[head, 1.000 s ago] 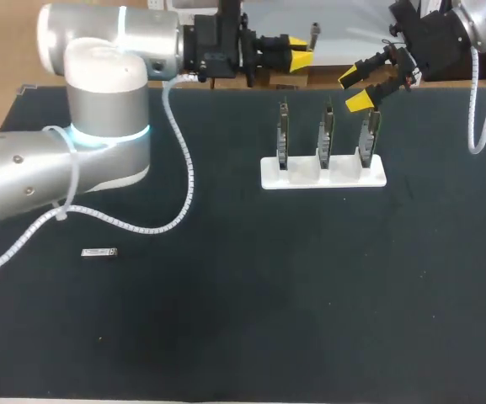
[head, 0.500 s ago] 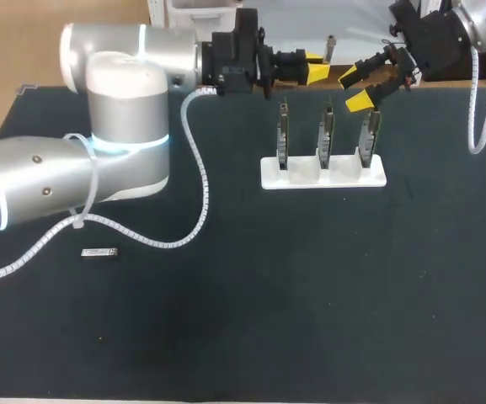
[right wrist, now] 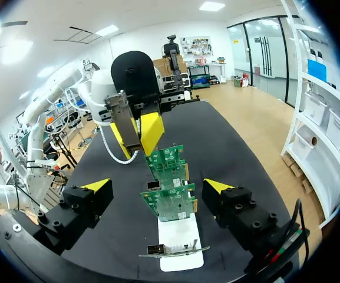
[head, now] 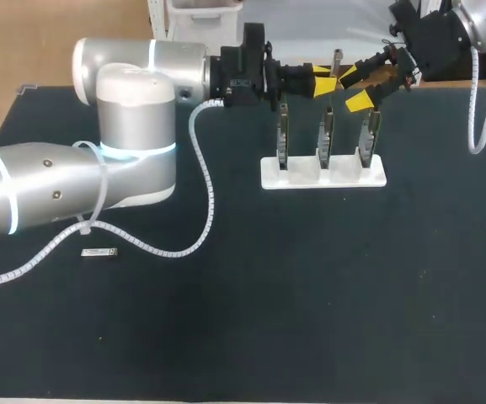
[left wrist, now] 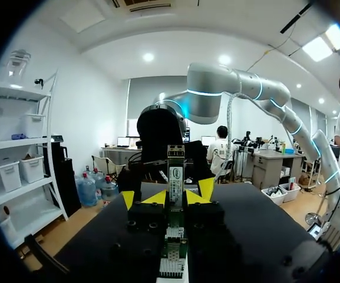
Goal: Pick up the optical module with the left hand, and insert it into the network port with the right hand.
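left hand (head: 325, 78) clenched on the slim silver optical module (head: 338, 59), holding it upright just beside the released right hand (head: 356, 87), likely for handover. below them, green network cards (right wrist: 170, 197) stand in a white rack (head: 323, 174).

Brightly and evenly lit from overhead in the head view, with the dark table (head: 310, 320) matte and nearly shadowless, the white stand (head: 323, 172) standing out bright against it, and a soft sheen plus glowing cyan rings on the silver left arm (head: 133, 109). Harsher in both wrist views: white glare from ceiling lamps high above the left gripper (left wrist: 167, 194) and the right gripper (right wrist: 157, 186), a pale glint on the optical module (left wrist: 175, 168) pinched by the left one, yellow fingertips (right wrist: 96, 185) vivid, black gripper bodies dim.
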Motion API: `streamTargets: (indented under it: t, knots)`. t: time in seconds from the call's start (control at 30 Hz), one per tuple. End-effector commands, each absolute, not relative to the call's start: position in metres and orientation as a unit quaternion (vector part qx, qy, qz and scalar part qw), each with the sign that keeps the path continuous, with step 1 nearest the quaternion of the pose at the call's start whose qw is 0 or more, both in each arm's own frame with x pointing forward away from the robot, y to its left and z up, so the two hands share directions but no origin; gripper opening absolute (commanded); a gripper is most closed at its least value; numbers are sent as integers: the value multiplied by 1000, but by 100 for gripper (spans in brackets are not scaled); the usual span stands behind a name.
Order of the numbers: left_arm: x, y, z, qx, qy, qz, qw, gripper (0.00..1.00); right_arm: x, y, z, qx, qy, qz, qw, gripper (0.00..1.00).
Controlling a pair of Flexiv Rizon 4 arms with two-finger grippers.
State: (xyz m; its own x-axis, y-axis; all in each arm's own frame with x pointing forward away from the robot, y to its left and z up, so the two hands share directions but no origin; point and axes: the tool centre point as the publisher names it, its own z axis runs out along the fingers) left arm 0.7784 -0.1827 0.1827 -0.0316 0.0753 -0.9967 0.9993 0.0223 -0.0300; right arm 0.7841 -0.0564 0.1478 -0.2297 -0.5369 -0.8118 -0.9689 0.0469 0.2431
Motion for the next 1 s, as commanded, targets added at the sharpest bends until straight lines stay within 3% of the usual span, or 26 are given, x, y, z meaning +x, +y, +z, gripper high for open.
streamTargets:
  t: [0.03,1.0]
  knots:
    - [787,-186,177,507,528,-488,476,0,782,-57,148,-559,673,402,270,100]
    - [788,-187,157,493,543,-506,454,0,782,-57,148,-559,673,402,270,100]
